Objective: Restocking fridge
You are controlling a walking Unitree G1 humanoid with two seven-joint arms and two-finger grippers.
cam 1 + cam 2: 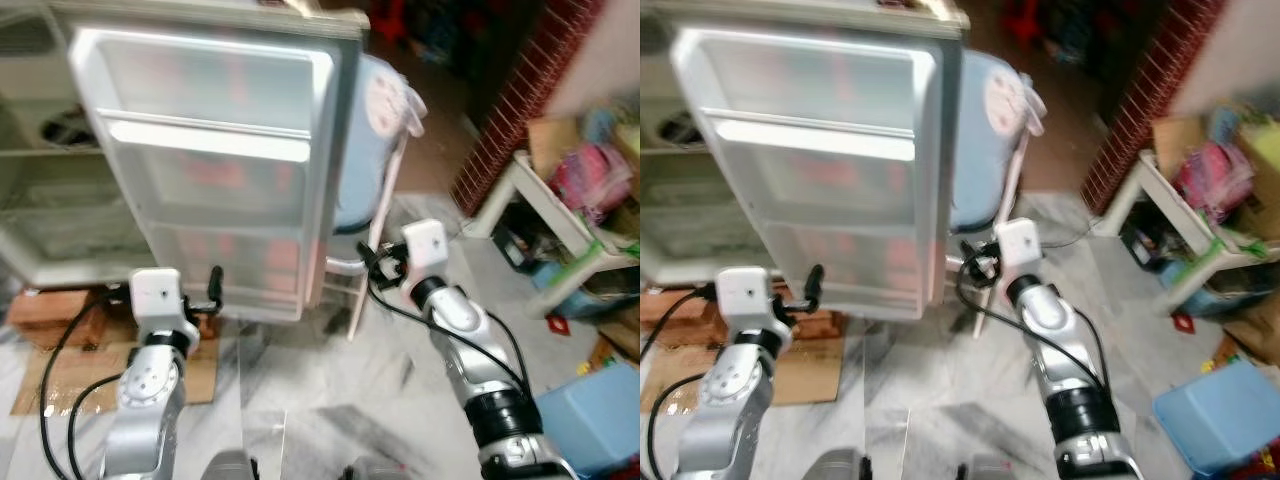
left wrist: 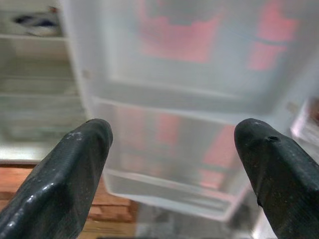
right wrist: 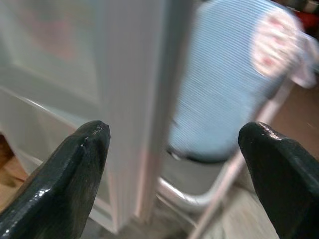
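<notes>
As both gape, fridge door point(image 1: 215, 170) ahead

From my station I see a blue-backed chair point(image 1: 360, 150) beside a brick wall point(image 1: 515, 100), a cluttered shelf point(image 1: 565, 235), and a blue bin point(image 1: 595, 415).

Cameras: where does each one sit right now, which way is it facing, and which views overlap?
Left eye view: on the head, looking forward and down at the open fridge door; both silver arms show, left hand and right hand.
Right eye view: the head's other eye, same scene, plus the blue chair.
Left wrist view: along the left hand's open fingers at the door's inner shelves.
Right wrist view: along the right hand's open fingers at the door's edge and the chair.
Shared: all four see the door.
</notes>
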